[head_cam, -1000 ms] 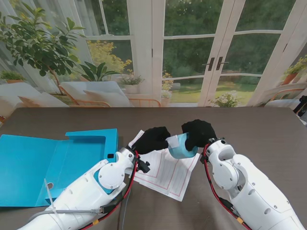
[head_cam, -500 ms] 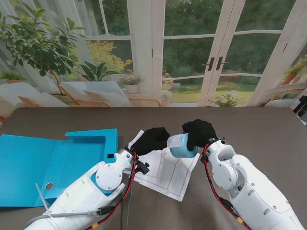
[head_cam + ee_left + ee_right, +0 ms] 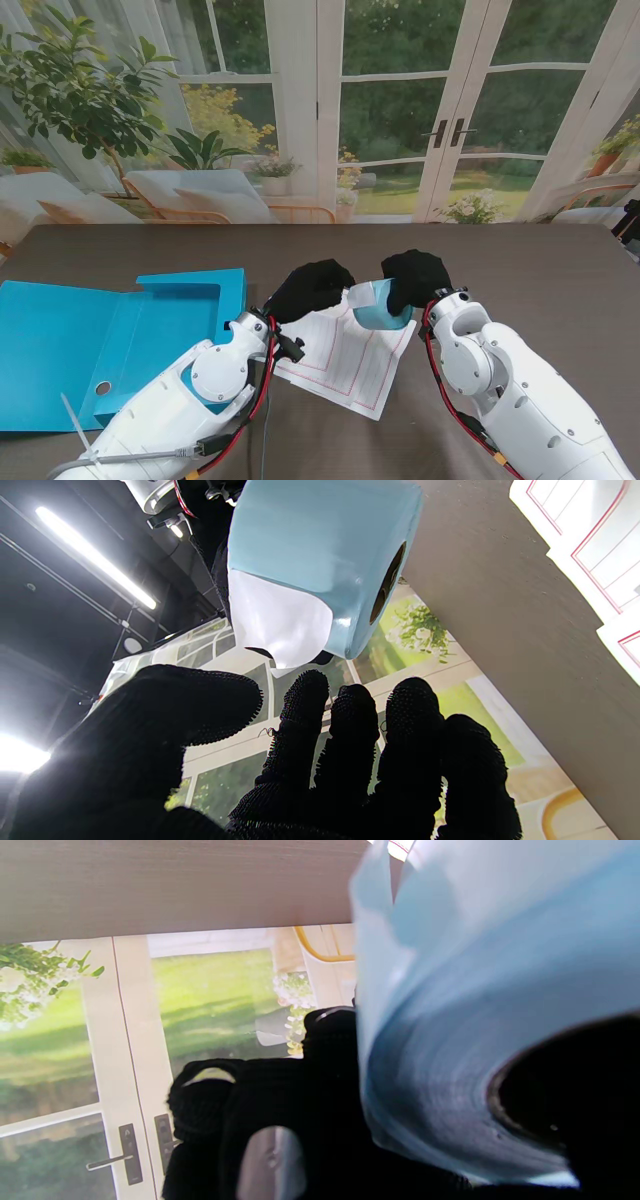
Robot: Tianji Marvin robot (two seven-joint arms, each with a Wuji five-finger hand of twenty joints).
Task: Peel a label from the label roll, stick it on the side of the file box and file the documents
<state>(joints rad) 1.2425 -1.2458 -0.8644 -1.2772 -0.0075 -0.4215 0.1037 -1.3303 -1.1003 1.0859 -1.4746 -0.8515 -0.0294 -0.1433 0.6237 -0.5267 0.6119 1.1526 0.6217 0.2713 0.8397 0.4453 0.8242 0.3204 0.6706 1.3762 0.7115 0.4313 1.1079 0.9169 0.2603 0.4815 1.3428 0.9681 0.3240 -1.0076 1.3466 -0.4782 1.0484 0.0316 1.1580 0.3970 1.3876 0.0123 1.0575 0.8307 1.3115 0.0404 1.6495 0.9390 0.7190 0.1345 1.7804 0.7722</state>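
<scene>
My right hand (image 3: 415, 278) is shut on the light blue label roll (image 3: 378, 306), holding it well above the table. Seen from the left wrist, the roll (image 3: 320, 550) has a white label (image 3: 277, 617) curling off its face. My left hand (image 3: 310, 288) hovers beside the roll, and its thumb and fingers (image 3: 345, 760) are spread just short of the label, holding nothing. In the right wrist view the roll (image 3: 500, 1005) fills the right half of the frame, with my fingers (image 3: 280, 1120) wrapped behind it. The white documents (image 3: 345, 360) lie under both hands. The open blue file box (image 3: 120, 335) lies flat on my left.
The dark table (image 3: 540, 260) runs back to a window backdrop with a garden picture. My left forearm (image 3: 215, 375) lies over the file box's near right corner. A cable (image 3: 262, 430) hangs from that arm.
My left hand has eased slightly left, off the roll, and its forearm has slid nearer to me. The right hand keeps the roll almost still.
</scene>
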